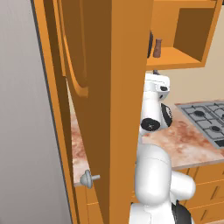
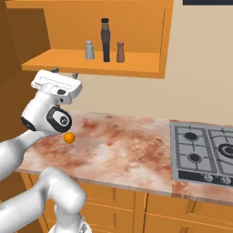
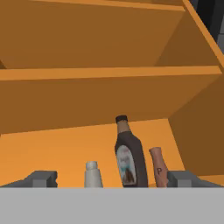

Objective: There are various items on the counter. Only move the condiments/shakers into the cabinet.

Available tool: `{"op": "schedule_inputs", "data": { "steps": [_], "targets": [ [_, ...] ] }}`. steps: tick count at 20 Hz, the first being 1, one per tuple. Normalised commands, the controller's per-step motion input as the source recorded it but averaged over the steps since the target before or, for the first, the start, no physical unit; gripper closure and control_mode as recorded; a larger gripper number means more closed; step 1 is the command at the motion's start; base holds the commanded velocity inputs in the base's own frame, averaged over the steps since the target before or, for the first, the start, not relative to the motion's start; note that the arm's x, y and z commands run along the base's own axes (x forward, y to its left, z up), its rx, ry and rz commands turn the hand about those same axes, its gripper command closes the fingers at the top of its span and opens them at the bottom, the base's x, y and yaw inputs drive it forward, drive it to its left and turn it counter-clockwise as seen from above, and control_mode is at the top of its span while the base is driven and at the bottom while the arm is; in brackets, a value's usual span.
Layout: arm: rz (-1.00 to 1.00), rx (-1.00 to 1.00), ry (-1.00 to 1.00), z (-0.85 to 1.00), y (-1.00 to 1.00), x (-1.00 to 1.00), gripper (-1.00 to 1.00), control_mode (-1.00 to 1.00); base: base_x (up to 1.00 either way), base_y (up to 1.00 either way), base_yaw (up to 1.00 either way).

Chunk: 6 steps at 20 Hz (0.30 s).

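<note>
Fingers (image 3: 112,178) spread, empty, facing shelved bottle (image 3: 128,155); right base view adds an orange ball (image 2: 69,138).

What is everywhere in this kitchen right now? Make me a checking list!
Surface: the counter is marbled pink stone.
Job's things: the brown shaker and the dark bottle stand upright on the cabinet shelf.
Clutter: a grey shaker stands left of the bottle; a small orange ball lies on the counter.
Grippers: the gripper is open, holding nothing, facing the shelf.
Cables: nothing seen.
Surroundings: the gas hob on the right, the cabinet door open, drawers below.
</note>
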Motion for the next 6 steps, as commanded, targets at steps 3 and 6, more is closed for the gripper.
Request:
{"op": "schedule_inputs", "data": {
  "steps": [3,6],
  "targets": [
    [0.04,0.01,-0.04,-0.02,-0.03,-0.53,-1.00,-1.00,0.00,0.00,0.00],
    [0.19,0.00,0.38,0.02,-0.04,-0.90,-1.00,-1.00,0.00,0.00,0.00]
  ]
}}
